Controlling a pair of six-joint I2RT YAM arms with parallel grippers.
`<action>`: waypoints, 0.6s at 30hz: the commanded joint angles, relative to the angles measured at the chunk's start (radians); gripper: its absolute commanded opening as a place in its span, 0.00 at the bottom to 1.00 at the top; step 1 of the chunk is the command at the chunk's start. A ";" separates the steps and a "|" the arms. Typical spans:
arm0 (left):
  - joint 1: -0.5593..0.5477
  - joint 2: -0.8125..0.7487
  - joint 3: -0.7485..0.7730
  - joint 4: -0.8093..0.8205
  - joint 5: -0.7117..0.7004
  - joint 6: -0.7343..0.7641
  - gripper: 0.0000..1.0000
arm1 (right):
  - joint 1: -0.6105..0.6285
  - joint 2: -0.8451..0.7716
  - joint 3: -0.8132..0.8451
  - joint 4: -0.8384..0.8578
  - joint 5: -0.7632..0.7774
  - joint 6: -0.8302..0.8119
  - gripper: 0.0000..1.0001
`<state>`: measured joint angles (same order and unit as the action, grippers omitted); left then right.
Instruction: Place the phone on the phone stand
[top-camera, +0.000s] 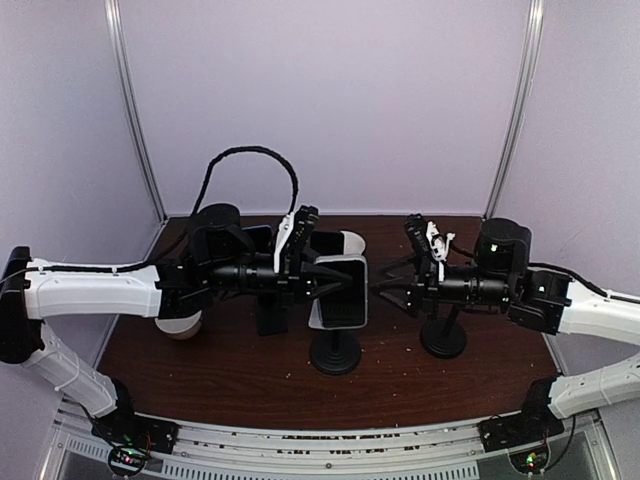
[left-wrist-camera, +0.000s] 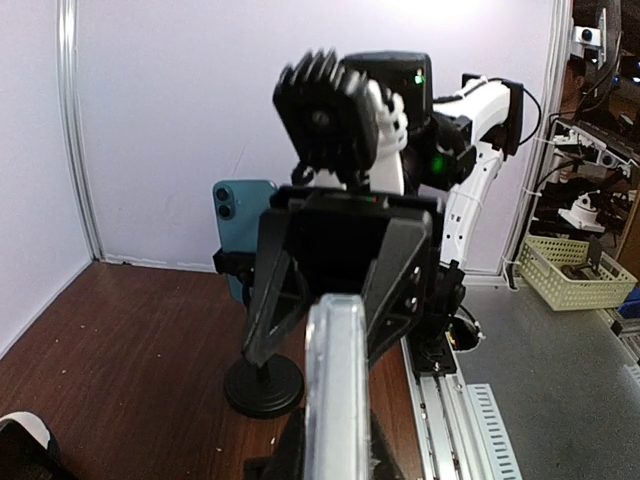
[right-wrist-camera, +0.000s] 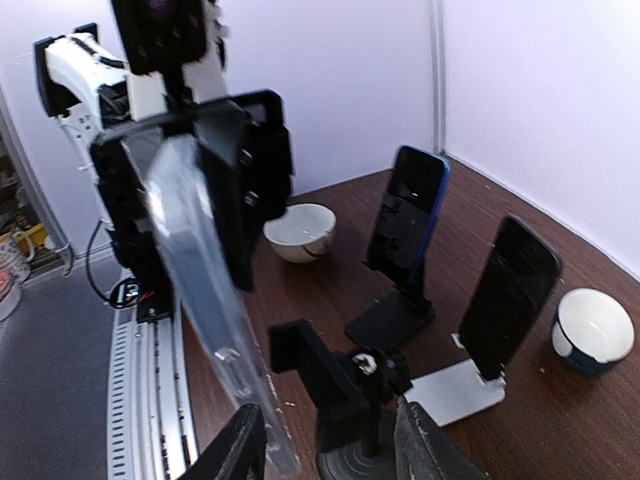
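The phone (top-camera: 342, 297), in a clear case, hangs upright above the middle of the table with my left gripper (top-camera: 335, 278) shut on it. In the left wrist view the phone (left-wrist-camera: 336, 400) shows edge-on between the black fingers (left-wrist-camera: 275, 290). Right below it stands the phone stand (top-camera: 335, 352), a black clamp on a round base. My right gripper (top-camera: 385, 285) is open just right of the phone and touches nothing. In the right wrist view the phone (right-wrist-camera: 200, 290) tilts at the left and the stand's clamp (right-wrist-camera: 325, 375) sits beyond the spread fingers (right-wrist-camera: 240, 450).
A second round-base stand (top-camera: 443, 338) under my right arm carries a teal phone (left-wrist-camera: 245, 215). A blue phone on a black stand (right-wrist-camera: 410, 215) and a black phone on a white stand (right-wrist-camera: 510, 300) stand behind. White bowls (right-wrist-camera: 300, 230) (right-wrist-camera: 593, 330) rest on the table.
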<state>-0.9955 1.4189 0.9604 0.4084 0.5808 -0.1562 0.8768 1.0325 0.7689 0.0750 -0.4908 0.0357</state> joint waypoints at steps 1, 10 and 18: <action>0.007 0.046 0.088 0.226 0.055 -0.069 0.00 | 0.021 -0.056 -0.100 0.076 0.233 0.107 0.46; 0.066 0.109 0.036 0.392 0.089 -0.157 0.00 | 0.125 -0.070 -0.197 0.100 0.367 0.074 0.46; 0.083 0.053 0.010 0.308 0.054 -0.056 0.00 | 0.196 0.003 -0.207 0.153 0.499 0.061 0.51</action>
<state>-0.9283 1.5314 0.9844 0.6163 0.6876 -0.2722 1.0435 0.9981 0.5747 0.1669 -0.0525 0.1032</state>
